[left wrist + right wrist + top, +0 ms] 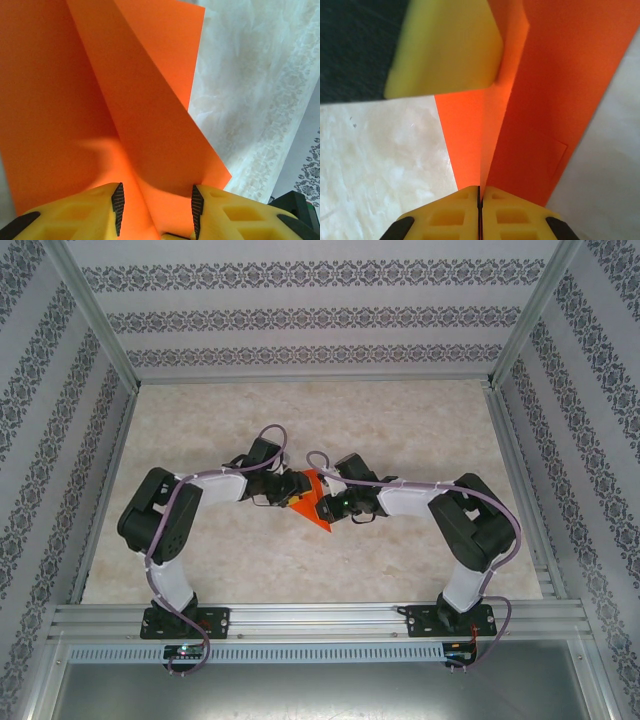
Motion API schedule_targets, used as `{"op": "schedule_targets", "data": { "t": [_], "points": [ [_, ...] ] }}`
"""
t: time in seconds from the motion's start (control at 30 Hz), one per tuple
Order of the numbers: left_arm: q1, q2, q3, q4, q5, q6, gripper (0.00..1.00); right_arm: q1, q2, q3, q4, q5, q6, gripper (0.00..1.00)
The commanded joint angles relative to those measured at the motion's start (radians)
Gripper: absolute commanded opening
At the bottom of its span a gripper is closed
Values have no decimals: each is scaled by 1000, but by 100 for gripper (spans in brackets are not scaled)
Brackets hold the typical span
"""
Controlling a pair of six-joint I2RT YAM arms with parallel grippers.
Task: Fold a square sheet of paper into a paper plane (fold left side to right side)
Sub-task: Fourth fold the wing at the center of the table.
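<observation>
At table (pixel 400 430) centre, we see right gripper (pixel 480 192) pinched tight on orange sheet (pixel 75 100) fold; left gripper (pixel 157 205) jaws apart straddling flap, its yellow finger (pixel 445 45) crowding right-wrist view.

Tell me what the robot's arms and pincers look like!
The left arm and right arm each have white links, chunky black joints and a thin purple cable looping along. The left pincer and right pincer have yellow fingers with hollow pockets. The left one shows black ribbed pads.
</observation>
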Motion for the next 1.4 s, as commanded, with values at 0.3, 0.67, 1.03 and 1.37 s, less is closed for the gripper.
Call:
{"op": "schedule_targets", "data": {
  "t": [0.3, 0.67, 1.03, 1.37],
  "points": [
    [-21, 63, 56, -16, -15, -3, 43, -51, 52, -18, 60, -109, 60, 8],
    [-21, 96, 67, -52, -40, 3, 43, -62, 63, -18, 69, -131, 71, 10],
    [-21, 97, 59, -68, -51, 10, 43, -104, -7, -12, 68, -175, 109, 29],
    [-21, 80, 52, -70, -58, 14, 42, -142, 37, 4, 136, -289, 185, 31]
  ]
}}
